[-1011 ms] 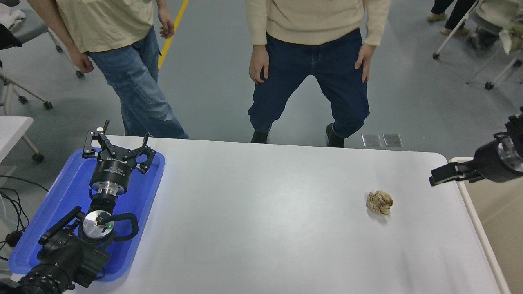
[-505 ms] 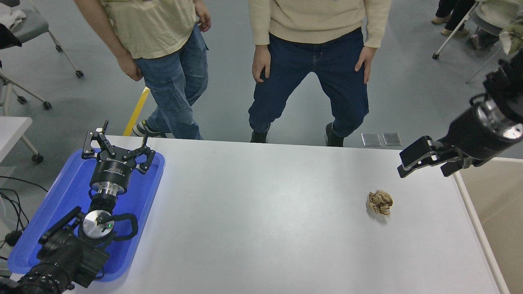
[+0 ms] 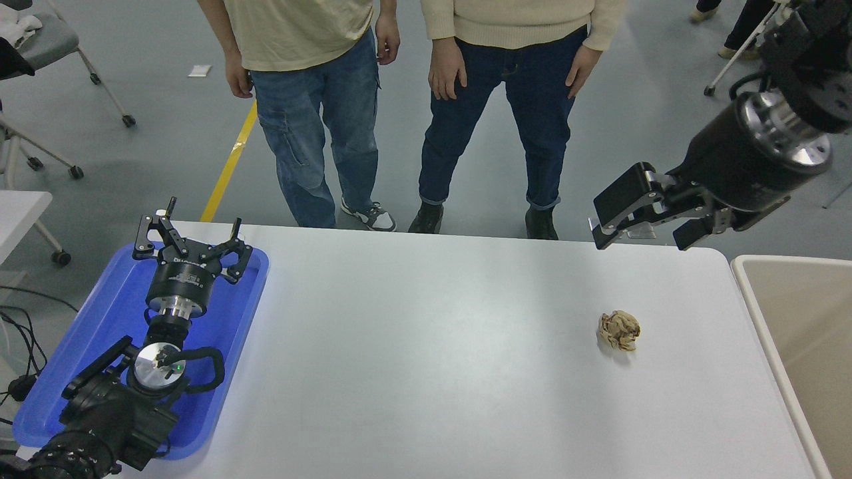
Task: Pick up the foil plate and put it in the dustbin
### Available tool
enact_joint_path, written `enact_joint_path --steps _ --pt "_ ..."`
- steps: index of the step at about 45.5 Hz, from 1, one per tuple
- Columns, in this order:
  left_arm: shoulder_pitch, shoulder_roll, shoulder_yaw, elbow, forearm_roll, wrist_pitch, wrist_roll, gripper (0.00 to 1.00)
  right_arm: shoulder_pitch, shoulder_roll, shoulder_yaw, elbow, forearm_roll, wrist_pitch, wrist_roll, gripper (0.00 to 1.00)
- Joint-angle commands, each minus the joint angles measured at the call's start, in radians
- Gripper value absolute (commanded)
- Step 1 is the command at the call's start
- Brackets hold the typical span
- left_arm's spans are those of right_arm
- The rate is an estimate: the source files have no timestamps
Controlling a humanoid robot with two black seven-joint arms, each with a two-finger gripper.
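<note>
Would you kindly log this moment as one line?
right end effector: open, raised, empty | foil plate: not visible | paper ball: on table | dustbin: right edge

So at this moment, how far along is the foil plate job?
No foil plate shows on the table, and only part of the dustbin interior is in view, so whether the drop is done cannot be confirmed. The right gripper is open, empty and raised over the table's far right corner. A crumpled paper ball lies near the bin. The left gripper is parked open over the blue tray.
</note>
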Motion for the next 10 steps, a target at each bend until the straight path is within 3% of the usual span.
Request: enact_joint_path --steps 1,10 --pt "0.000 0.001 0.000 0.000 0.000 0.000 0.000 1.00 0.042 0.053 -0.036 0.023 0.067 0.003 0.001 1.00" --pt "0.000 -0.001 0.000 0.000 0.000 0.000 0.000 1.00 0.040 0.110 -0.041 0.025 0.116 0.003 0.004 1.00"
